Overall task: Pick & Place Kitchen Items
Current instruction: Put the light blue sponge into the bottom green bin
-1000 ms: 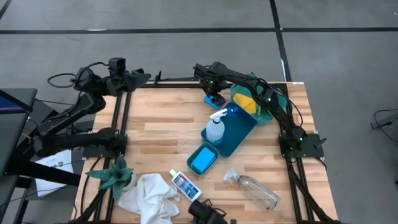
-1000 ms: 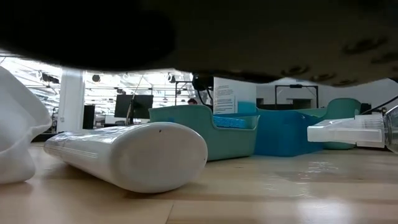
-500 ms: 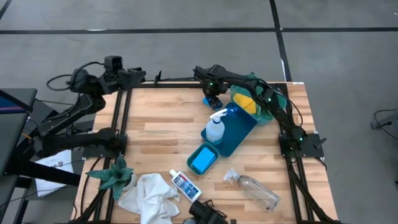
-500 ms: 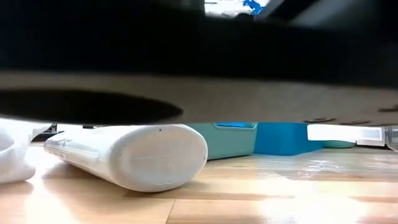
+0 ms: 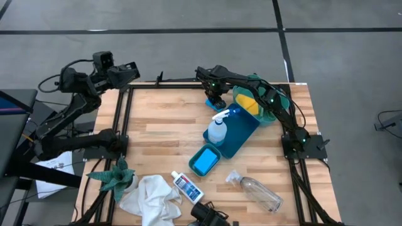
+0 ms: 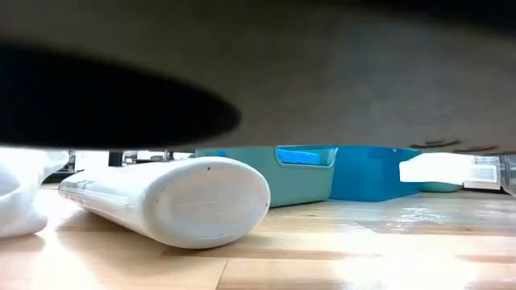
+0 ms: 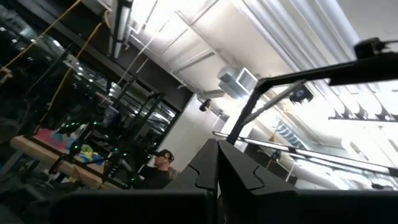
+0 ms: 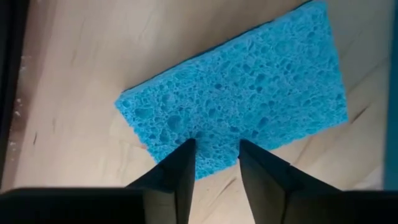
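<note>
1. My right pincer (image 8: 214, 163) is down on the blue sponge (image 8: 239, 115), tips both over its top face near one long edge, closing but not yet a firm pinch.
2. The sponge lies flat on the bench (image 5: 157, 125) at its far edge, just beside the teal bowl (image 5: 276, 113); its long axis runs across my tips.
3. It looks porous, soft and squashable.
4. My left pincer, pressed together, is raised off the bench's far left corner.

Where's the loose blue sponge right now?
The blue sponge lies flat on the table's far edge, under the right gripper, beside the blue tray.
</note>
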